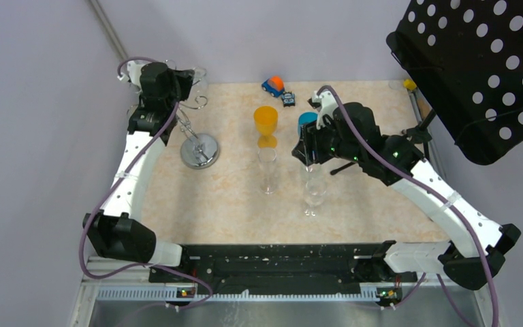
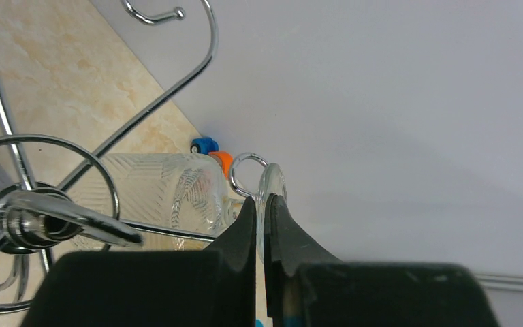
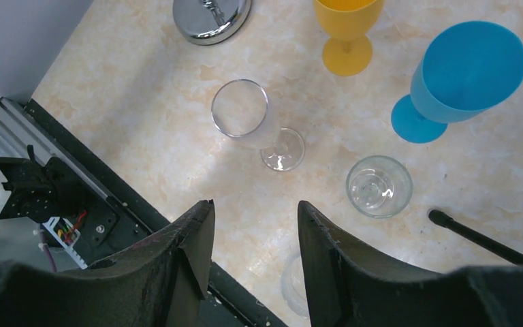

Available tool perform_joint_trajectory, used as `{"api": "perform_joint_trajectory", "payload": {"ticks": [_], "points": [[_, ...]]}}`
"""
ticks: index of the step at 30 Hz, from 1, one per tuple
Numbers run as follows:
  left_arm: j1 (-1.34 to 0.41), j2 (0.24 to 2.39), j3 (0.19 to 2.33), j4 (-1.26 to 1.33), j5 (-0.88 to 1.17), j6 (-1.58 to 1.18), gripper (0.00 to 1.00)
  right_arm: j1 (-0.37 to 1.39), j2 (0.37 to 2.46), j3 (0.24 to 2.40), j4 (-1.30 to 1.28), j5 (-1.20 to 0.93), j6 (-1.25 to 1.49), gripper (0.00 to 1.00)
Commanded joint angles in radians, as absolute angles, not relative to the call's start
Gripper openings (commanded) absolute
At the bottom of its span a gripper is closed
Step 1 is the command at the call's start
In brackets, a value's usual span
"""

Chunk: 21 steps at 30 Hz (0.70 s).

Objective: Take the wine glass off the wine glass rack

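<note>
Wine glass (image 2: 167, 194) was up among the hook arms of the wine glass rack (image 1: 199, 151), at the far left corner of the table (image 1: 231, 197). Patterned bowl showed in the left wrist view. The stem was mostly hidden behind the left gripper (image 2: 264, 221). Left gripper was clamped tight on the thin edge of the glass's foot, just beside a curled hook end. Couldn't tell whether the foot rested on the wire.

From the top camera the glass was hard to make out, clear against the wall just right of the left gripper. That arm partly covered the rack's post and hooks. The mirrored base was plain on the table.

Right gripper (image 3: 253, 211) was spread apart with nothing in it, hovering over mid-table, well apart from the rack. Below it:
- tall clear glass (image 3: 240, 109)
- second clear glass (image 3: 379, 185), seen straight down
- orange goblet (image 3: 347, 27), cut off at the top edge
- blue goblet (image 3: 466, 71)
- black rod (image 3: 483, 238), running out of frame

A blurred clear shape between the right fingers couldn't be identified. Toy car (image 1: 273, 85) sat at the far edge.
</note>
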<state>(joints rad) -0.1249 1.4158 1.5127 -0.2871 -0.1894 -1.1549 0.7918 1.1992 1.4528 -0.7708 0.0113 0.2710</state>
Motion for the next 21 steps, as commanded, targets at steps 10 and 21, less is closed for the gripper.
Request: {"api": "perform_joint_trajectory", "payload": {"ticks": [10,21], "points": [[-0.118,1.305,1.458,-0.131,-0.355,-1.205,0.0,0.799,1.21,1.478,-0.716,-0.044,0.279,0.5],[-0.118,1.343,1.451,0.029,-0.381,-1.192,0.0,0.798,1.203,1.481,-0.722,-0.04,0.275,0.5]]}}
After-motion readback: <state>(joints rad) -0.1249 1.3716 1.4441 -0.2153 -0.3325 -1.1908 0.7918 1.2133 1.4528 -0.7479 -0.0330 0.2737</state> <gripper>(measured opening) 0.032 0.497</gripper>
